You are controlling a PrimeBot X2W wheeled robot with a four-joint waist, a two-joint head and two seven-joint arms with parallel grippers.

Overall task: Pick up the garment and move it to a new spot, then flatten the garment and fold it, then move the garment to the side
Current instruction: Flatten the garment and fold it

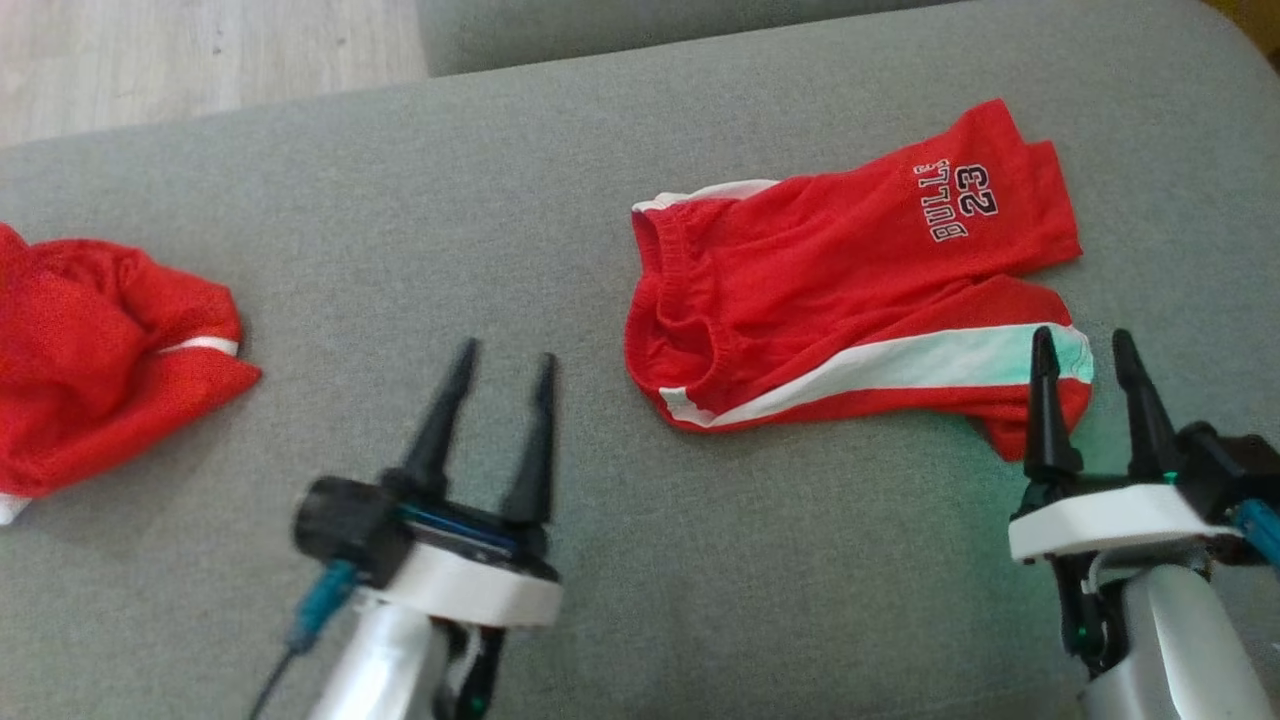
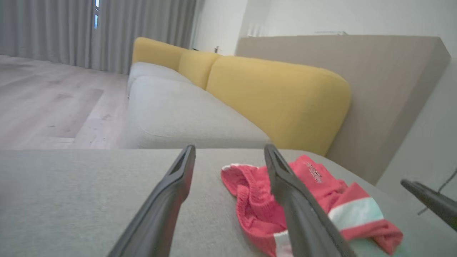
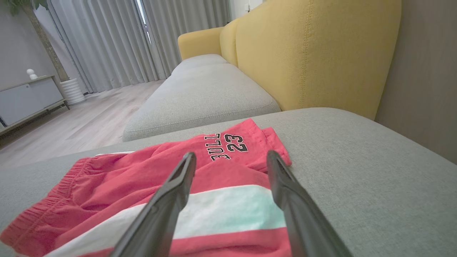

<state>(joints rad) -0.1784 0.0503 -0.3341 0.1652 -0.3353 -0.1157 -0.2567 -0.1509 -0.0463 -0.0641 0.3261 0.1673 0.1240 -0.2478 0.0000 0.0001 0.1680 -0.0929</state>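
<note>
Head view: red shorts (image 1: 850,290), printed 23, lie at centre right on the grey cushion (image 1: 500,200). A red heap (image 1: 100,350) sits at the left edge. The left gripper (image 1: 507,352), lower left, and the right gripper (image 1: 1082,337), lower right, both gape empty.

Left wrist view: the shorts lie lower right, partly behind 1 finger (image 2: 296,200).

Right wrist view: the shorts lie lower left, beyond the spread fingers (image 3: 167,200).

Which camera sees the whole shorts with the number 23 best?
The head view: the shorts lie there almost whole, from above. The right wrist view cuts off their near edge. In the left wrist view a finger covers part of them.
</note>
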